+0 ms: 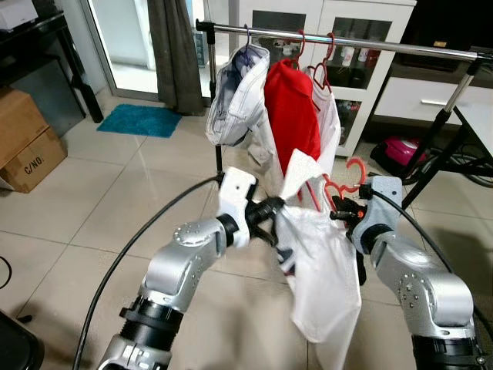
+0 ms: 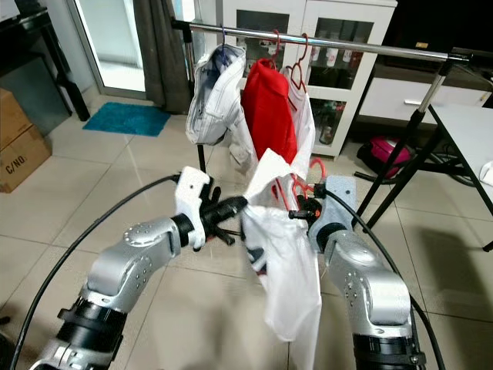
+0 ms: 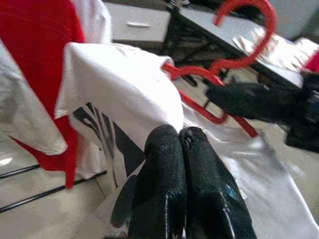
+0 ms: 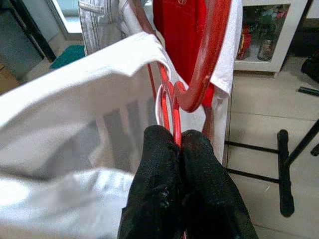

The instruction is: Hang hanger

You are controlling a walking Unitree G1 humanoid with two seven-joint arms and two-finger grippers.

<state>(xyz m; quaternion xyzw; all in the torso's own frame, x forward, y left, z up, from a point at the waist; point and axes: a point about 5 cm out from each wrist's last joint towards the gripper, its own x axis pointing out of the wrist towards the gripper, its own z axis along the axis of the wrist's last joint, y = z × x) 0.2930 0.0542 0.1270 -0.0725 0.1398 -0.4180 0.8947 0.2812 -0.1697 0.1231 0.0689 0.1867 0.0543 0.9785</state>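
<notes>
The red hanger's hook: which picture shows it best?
The left wrist view: the red hanger shows its whole curled hook against the background. Both eye views show it small between the right gripper and the white shirt. The right wrist view crops its top.

left hand (image 3: 180, 137): fingers closed on white shirt (image 3: 124, 94) | red hanger (image 3: 219, 74) beyond

Garments (image 1: 293, 108) hang on the rail (image 1: 347, 38) ahead. Below it, the hanger (image 1: 343, 185) with its shirt (image 1: 323, 262) sits between left claw (image 1: 271, 210) and right claw (image 1: 343, 213). Boxes (image 1: 27, 142) stand far left.
</notes>
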